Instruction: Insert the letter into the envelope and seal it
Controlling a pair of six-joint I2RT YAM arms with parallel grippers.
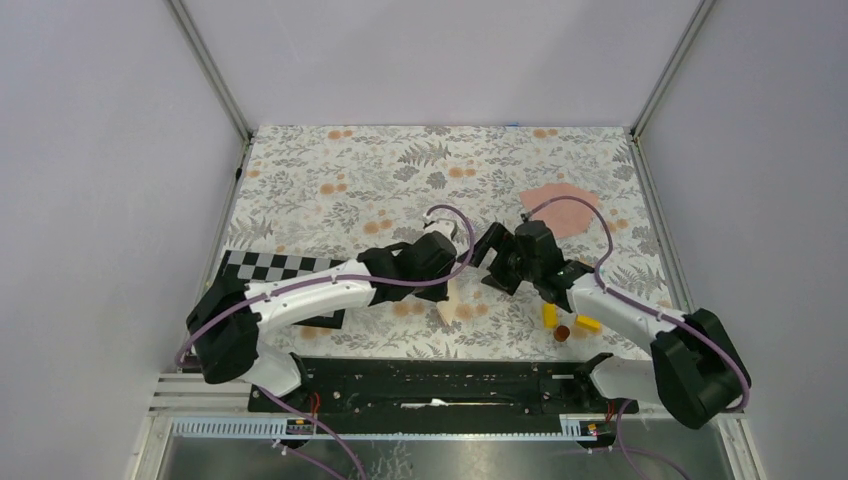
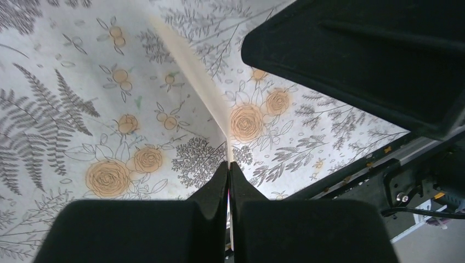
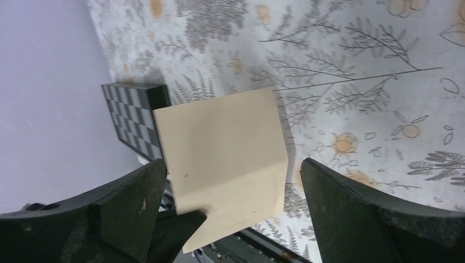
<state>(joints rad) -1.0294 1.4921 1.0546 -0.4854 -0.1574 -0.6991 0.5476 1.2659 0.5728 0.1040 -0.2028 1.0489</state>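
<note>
Floral cloth [image 1: 400, 170], salmon envelope [image 1: 563, 210], cream letter [image 3: 225, 159] apart in left claw [image 2: 228, 167]

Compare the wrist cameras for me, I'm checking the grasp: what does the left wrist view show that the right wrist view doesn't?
Only left wrist: the left end effector shut on the cream sheet, seen edge-on. Only right wrist: the sheet's broad, bent face, the checkerboard, and the right end effector open, one finger on either side of the sheet. Both: the sheet and the floral tablecloth.
</note>
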